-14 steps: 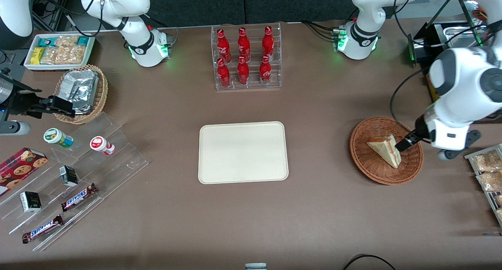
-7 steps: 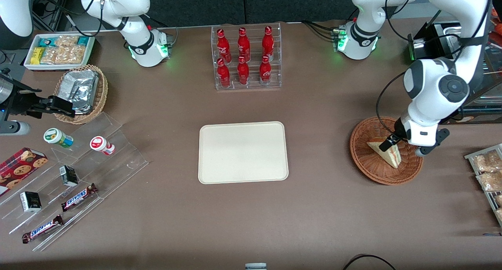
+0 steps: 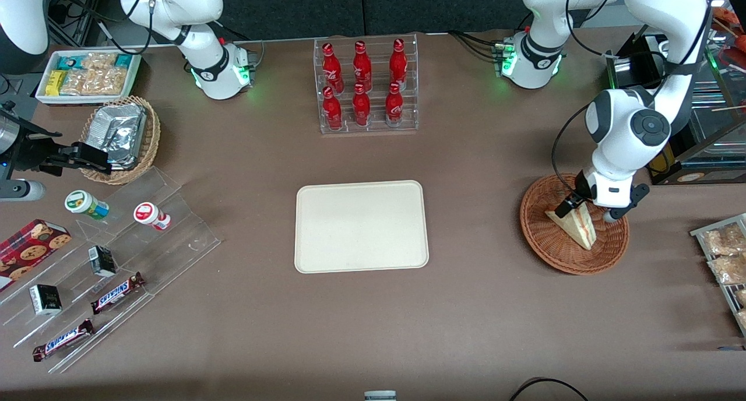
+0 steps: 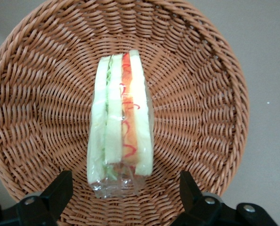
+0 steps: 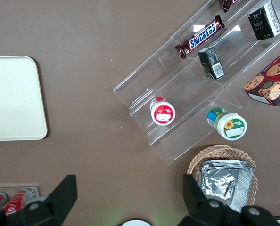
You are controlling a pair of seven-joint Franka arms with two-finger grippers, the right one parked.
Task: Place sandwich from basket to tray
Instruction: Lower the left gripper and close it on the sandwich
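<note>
The sandwich [image 3: 575, 226] [image 4: 123, 127], a white-bread wedge in clear wrap with red and green filling, lies in the round reddish-brown wicker basket [image 3: 545, 250] [image 4: 201, 94] toward the working arm's end of the table. My left gripper [image 3: 584, 210] [image 4: 123, 188] hangs open just above the basket. Its two black fingers [image 4: 60, 190] stand on either side of the sandwich's wide wrapped end, apart from it. The cream tray [image 3: 361, 226] lies bare in the middle of the table, well away from the basket.
A clear rack of red bottles [image 3: 367, 86] stands farther from the camera than the tray. Snack packets [image 3: 722, 255] lie at the working arm's edge. A stepped acrylic display [image 3: 111, 255] and a tan basket of foil packets [image 3: 119, 136] lie toward the parked arm's end.
The left arm has come down over the basket, lowering the open gripper toward the sandwich. The sandwich has not moved.
</note>
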